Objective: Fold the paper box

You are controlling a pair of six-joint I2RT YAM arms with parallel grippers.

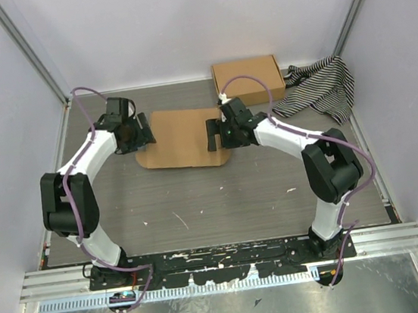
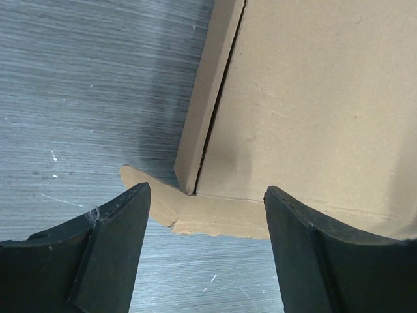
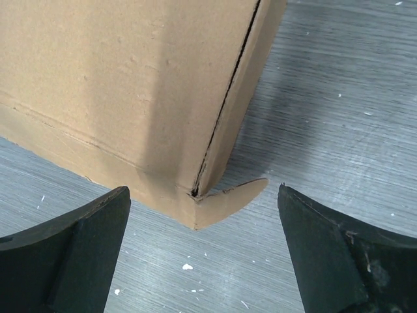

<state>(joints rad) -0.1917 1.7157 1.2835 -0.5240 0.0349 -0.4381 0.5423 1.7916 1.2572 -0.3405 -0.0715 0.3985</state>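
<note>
The paper box (image 1: 184, 137) is a brown cardboard sheet lying mid-table, its lid panel flat on top and a front flap with rounded corner tabs sticking out toward me. My left gripper (image 1: 145, 129) is open at its left edge; the left wrist view shows the box's side wall and near-left corner (image 2: 195, 163) just ahead of the open fingers (image 2: 111, 248). My right gripper (image 1: 212, 135) is open at the right edge; the right wrist view shows the near-right corner and its rounded tab (image 3: 228, 199) between the open fingers (image 3: 339, 254). Neither gripper touches the cardboard.
A fully formed brown cardboard box (image 1: 248, 80) stands at the back. A black-and-white striped cloth (image 1: 321, 88) lies crumpled at the back right. Grey walls and metal posts enclose the table on three sides.
</note>
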